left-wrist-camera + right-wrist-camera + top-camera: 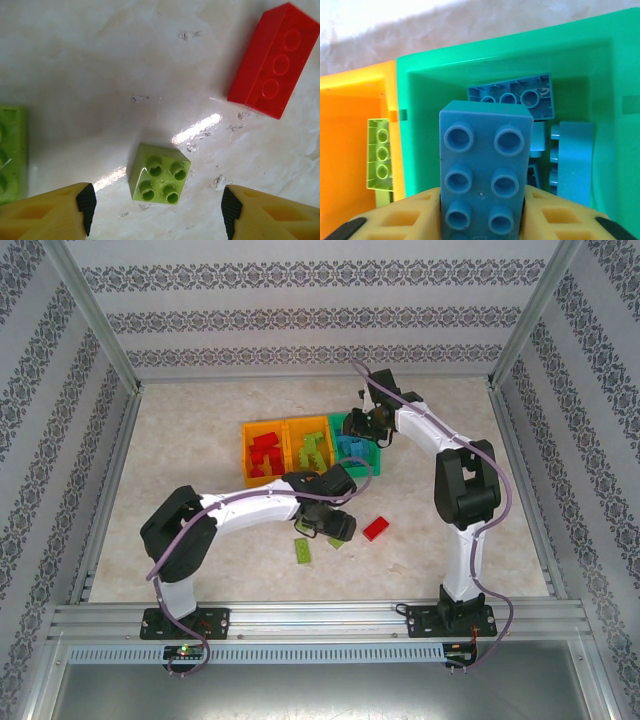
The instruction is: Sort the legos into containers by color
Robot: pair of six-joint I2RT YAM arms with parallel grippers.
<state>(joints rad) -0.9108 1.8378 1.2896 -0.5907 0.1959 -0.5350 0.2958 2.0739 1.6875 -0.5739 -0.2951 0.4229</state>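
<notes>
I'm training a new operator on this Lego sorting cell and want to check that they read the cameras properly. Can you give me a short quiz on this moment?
1. True or false: the right gripper holds a blue brick over the green bin.
2. What sits centred just ahead of the open left gripper? A) a blue brick B) a lime green four-stud brick C) nothing
3. Fill in: the brick visible in the orange bin beside the green bin is ___ in colour.
Key: 1 true; 2 B; 3 lime green.
</notes>
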